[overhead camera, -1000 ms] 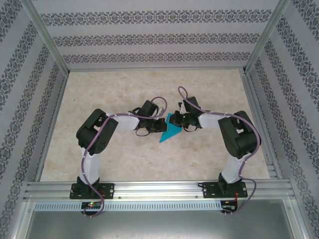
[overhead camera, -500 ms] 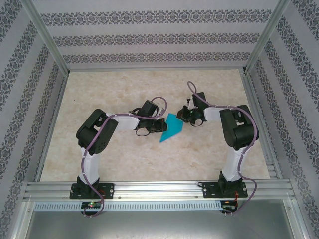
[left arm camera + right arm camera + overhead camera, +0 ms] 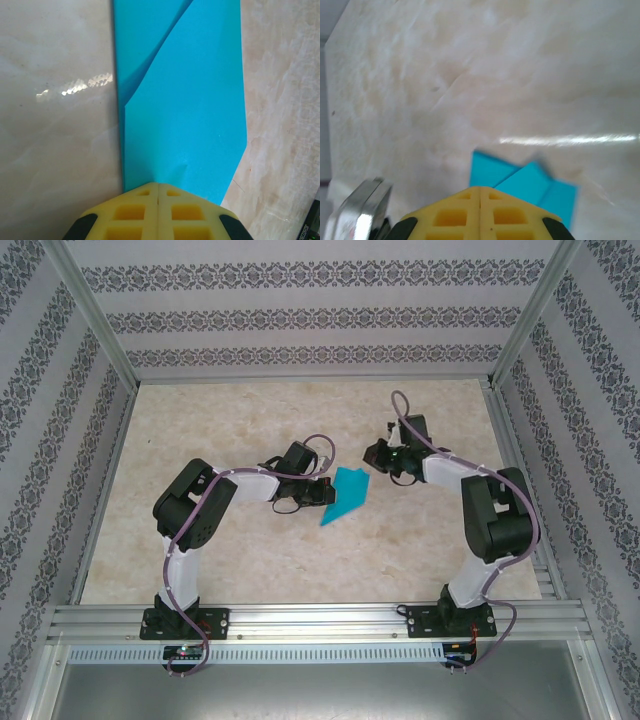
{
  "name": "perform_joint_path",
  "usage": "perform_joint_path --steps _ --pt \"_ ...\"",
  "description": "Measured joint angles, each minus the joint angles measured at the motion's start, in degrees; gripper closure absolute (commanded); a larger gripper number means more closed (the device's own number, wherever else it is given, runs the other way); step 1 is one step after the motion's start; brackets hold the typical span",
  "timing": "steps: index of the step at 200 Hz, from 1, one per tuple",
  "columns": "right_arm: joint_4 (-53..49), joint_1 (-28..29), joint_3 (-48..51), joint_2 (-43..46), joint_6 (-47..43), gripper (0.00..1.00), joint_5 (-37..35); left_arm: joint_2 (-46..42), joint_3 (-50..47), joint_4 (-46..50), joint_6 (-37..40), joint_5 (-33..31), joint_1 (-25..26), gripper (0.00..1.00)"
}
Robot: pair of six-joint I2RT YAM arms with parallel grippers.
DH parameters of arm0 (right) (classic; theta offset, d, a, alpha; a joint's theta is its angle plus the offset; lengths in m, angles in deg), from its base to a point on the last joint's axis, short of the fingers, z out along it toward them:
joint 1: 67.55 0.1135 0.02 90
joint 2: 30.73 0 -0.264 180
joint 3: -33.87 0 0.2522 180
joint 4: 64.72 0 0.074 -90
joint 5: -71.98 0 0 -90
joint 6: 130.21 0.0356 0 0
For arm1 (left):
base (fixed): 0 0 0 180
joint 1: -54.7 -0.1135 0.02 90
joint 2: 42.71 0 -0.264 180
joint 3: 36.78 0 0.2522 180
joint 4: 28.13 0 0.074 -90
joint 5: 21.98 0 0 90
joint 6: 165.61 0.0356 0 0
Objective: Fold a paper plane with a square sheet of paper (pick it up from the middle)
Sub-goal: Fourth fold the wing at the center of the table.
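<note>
Top external, folded paper [image 3: 345, 498] lies diagonal, tip near-left, left fingers [image 3: 158, 192] pinch it, right fingers [image 3: 480, 194] closed

This is a robotics lab test cell rather than a lived-in room. A bare aluminium frame [image 3: 95, 330] boxes in a table [image 3: 230, 560] with a marble-look top. The walls [image 3: 300, 315] are flat panels printed with a repeating wallpaper pattern, like a staged backdrop. A left arm [image 3: 190, 515] and a right arm [image 3: 495, 520] are bolted to a slotted rail [image 3: 320, 618] at the near edge.
</note>
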Motion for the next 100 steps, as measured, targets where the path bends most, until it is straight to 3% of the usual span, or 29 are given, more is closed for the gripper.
perform_joint_path --steps 39,100 --pt "2.49 6.99 5.25 -1.22 3.65 0.97 2.8 0.0 0.0 -0.02 0.0 0.02 0.0 1.0" --pt "4.74 7.21 6.1 -6.14 5.84 0.98 4.31 0.0 0.0 -0.07 0.0 0.02 0.0 1.0"
